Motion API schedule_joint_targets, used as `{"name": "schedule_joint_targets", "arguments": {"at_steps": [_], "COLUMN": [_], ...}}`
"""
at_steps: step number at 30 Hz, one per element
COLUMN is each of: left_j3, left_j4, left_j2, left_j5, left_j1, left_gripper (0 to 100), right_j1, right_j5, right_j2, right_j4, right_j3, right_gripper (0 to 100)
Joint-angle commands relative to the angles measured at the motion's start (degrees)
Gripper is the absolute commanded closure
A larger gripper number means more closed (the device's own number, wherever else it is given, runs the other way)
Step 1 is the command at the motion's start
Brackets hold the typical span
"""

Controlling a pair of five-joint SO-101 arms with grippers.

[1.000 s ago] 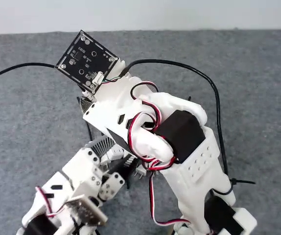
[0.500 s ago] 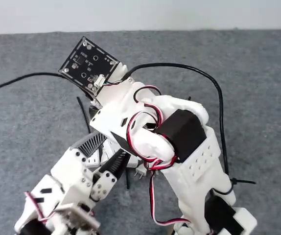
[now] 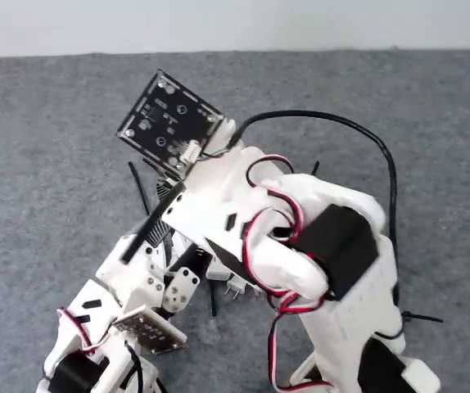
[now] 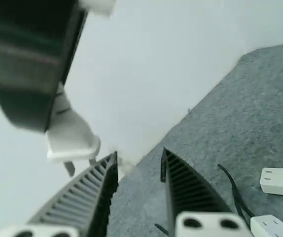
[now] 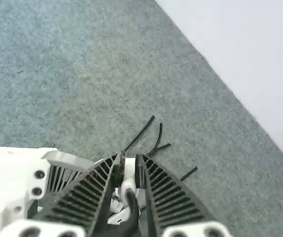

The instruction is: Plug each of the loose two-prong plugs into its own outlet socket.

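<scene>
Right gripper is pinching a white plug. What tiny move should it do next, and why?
Probably carry the plug to the left gripper's open fingers, to hand it over in the air. The right gripper is shut on it up in the air, not at any socket yet, and the left gripper is open and empty.

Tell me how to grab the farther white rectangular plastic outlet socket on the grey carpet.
Grip the farther white rectangular plastic outlet socket across its two long sides, mid-length, coming down from above with the open left end effector. It lies flat on the grey carpet, and those sides look straight and parallel, likely giving a square hold.
</scene>
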State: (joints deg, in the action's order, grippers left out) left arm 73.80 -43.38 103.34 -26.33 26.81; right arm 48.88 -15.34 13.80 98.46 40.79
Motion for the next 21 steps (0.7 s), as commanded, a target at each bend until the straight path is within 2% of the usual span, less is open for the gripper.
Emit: {"name": "schedule_joint_targets", "arguments": {"at_steps": [1,14,21], "left_j3": [-0.57,-0.22,2.33], "left_j4": [2.2,1.85,2.29], "left_j2": [0.97,0.97,0.97], "left_j5": [1.49,1.58,1.58], "left_j1": [-1.41,-1.41,-1.41], "left_gripper": [86,86,86], "right_j1": [0.22,-0.13,-8.92], "right_j5": [-0.97,-1.05,-1.23], "right_j2": [2.15,2.07,0.75], "right_j4": [2.77,4.09,2.68], "right_j3": [2.64,2.46,2.46], "right_gripper": [99.1,99.1,99.1]}}
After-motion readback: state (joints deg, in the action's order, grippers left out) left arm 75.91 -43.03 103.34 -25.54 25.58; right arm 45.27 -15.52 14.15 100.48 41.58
